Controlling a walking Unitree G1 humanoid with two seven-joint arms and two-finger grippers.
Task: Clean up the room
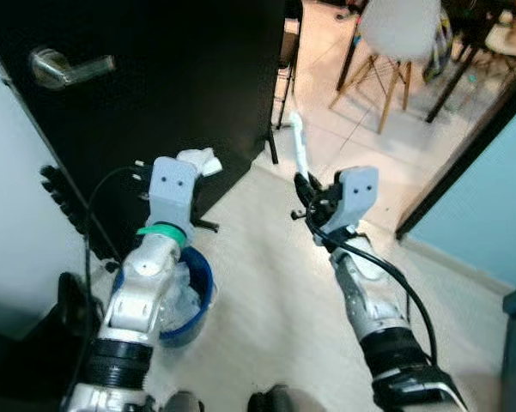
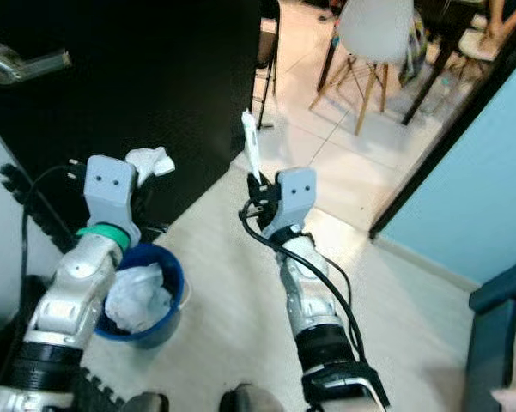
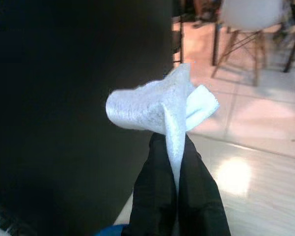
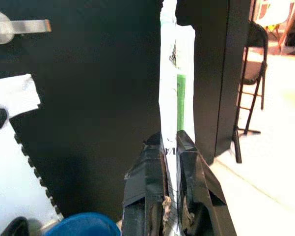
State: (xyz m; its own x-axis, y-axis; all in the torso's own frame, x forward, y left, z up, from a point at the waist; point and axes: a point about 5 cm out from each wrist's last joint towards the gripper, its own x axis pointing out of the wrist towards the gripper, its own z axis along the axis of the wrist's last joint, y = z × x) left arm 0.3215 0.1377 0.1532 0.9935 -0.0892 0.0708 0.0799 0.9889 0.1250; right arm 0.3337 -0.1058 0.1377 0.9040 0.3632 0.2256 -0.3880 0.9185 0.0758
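Note:
My left gripper (image 1: pixel 191 169) is shut on a crumpled white tissue (image 1: pixel 201 160), held above and just beyond a blue bin (image 1: pixel 198 283) that holds more white paper (image 2: pixel 137 296). In the left wrist view the tissue (image 3: pixel 157 105) sticks out past the black fingers (image 3: pixel 154 196). My right gripper (image 1: pixel 304 184) is shut on a long white wrapper with a green strip inside (image 4: pixel 175 83), held about level, pointing forward over the floor to the bin's right. The right fingers (image 4: pixel 149 182) pinch its near end.
A black door (image 1: pixel 154 94) with a silver lever handle (image 1: pixel 64 67) stands right in front of the left arm. Beyond the doorway are a white chair on wooden legs (image 1: pixel 395 43) and a folding chair (image 4: pixel 250 83). A light blue wall (image 1: pixel 489 197) lies on the right.

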